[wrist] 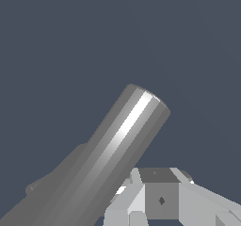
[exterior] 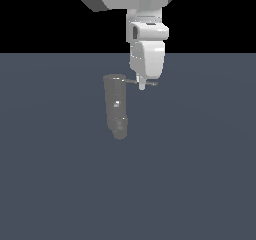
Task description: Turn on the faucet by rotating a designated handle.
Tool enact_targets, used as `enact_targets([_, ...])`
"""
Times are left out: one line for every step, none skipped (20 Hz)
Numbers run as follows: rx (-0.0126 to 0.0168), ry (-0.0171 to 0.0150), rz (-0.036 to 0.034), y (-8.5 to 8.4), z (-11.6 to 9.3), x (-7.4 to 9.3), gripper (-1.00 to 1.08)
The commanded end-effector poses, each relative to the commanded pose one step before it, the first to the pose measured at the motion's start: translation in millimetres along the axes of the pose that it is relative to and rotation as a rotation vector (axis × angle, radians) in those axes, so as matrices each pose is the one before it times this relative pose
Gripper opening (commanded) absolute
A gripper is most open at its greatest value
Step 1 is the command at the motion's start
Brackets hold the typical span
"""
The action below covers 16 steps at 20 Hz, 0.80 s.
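Note:
The faucet (exterior: 116,104) is a dull grey upright column on the floor, with a flat cap and a knobby lower end. The handle (exterior: 151,83), a thin grey rod, juts from the column's top toward the exterior view's right. My gripper (exterior: 142,86) comes down from above with its white fingers together, and its tip sits against the rod's middle, close beside the column's top. In the wrist view the faucet column (wrist: 117,145) fills the lower left and middle of the frame as a slanted, shiny cylinder right next to my gripper (wrist: 160,194). The rod is mostly hidden there behind the fingers.
The blue-grey floor (exterior: 200,174) stretches flat all round the faucet. The big white robot arm (exterior: 145,29) hangs above the faucet's top.

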<state>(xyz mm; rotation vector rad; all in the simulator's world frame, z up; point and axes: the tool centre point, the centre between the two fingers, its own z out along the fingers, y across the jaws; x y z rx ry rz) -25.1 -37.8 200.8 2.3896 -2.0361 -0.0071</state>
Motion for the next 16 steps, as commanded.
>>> enact_targets([0.00431, 0.00117, 0.0097, -7.4, -0.08, 12.48, -1.0])
enact_targets([0.00001, 0.00009, 0.00109, -2.43, -0.02, 3.1, -1.0])
enact_targets([0.00001, 0.00008, 0.00097, -2.43, -0.02, 3.03, -1.0])
enact_targets([0.00001, 0.00008, 0.00097, -2.42, -0.02, 3.02, -1.0])
enact_targets([0.00001, 0.00008, 0.00097, -2.41, -0.02, 3.0, -1.0])
enact_targets([0.00001, 0.00008, 0.00109, -2.39, -0.03, 3.05, -1.0])
enact_targets([0.00001, 0.00007, 0.00097, -2.39, -0.03, 2.98, -1.0])
enact_targets([0.00001, 0.00007, 0.00097, -2.38, -0.03, 2.96, -1.0])
enact_targets([0.00001, 0.00006, 0.00097, -2.37, -0.03, 2.95, -1.0])
enact_targets([0.00002, 0.00006, 0.00097, -2.35, -0.03, 2.93, -1.0])
enact_targets([0.00002, 0.00006, 0.00097, -2.34, -0.03, 2.92, -1.0])
enact_targets([0.00002, 0.00005, 0.00084, -2.35, -0.03, 2.83, -1.0])
enact_targets([0.00002, 0.00005, 0.00098, -2.32, -0.04, 2.89, -1.0])
enact_targets([0.00003, 0.00004, 0.00098, -2.31, -0.04, 2.87, -1.0])
enact_targets([0.00003, 0.00003, 0.00084, -2.32, -0.04, 2.78, -1.0])
enact_targets([0.0, 0.0, 0.0, 0.0, 0.0, 0.0, -1.0])
